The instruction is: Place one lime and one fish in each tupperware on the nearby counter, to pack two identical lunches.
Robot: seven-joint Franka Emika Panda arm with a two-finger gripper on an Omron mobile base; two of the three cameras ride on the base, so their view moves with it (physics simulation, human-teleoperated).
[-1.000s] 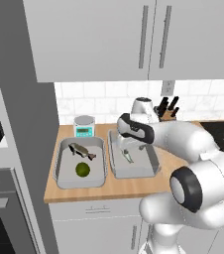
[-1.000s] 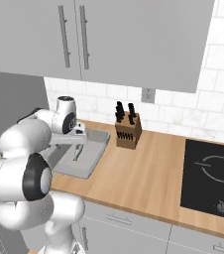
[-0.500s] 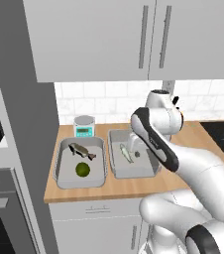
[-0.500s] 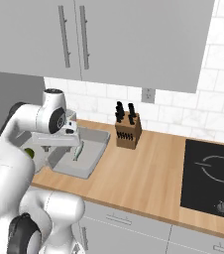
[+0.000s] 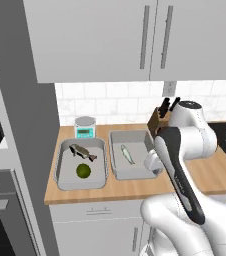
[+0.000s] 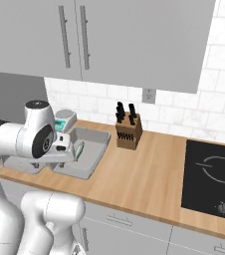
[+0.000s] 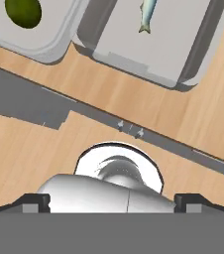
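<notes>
Now, fish: pale fish (image 5: 127, 154) in right tub (image 5: 116, 170), long axis 11-to-5; brown fish (image 5: 82, 151) with lime (image 5: 83, 171) in left tub (image 5: 61, 182).
Bench (image 5: 215, 175): carries both tubs.
Pincer (image 5: 151, 161): apart, empty, at right tub's 3 o'clock rim.

1. No readable text, brand, label or number anywhere in the three views.
2. Kitchen scale (image 5: 85, 127) at the back of the worktop (image 5: 135, 185): teal face with a small dark display patch, too small and blurred to give any digits.
3. Stovetop (image 6: 214, 174): thin pale ring markings and one knob, no lettering legible.
</notes>
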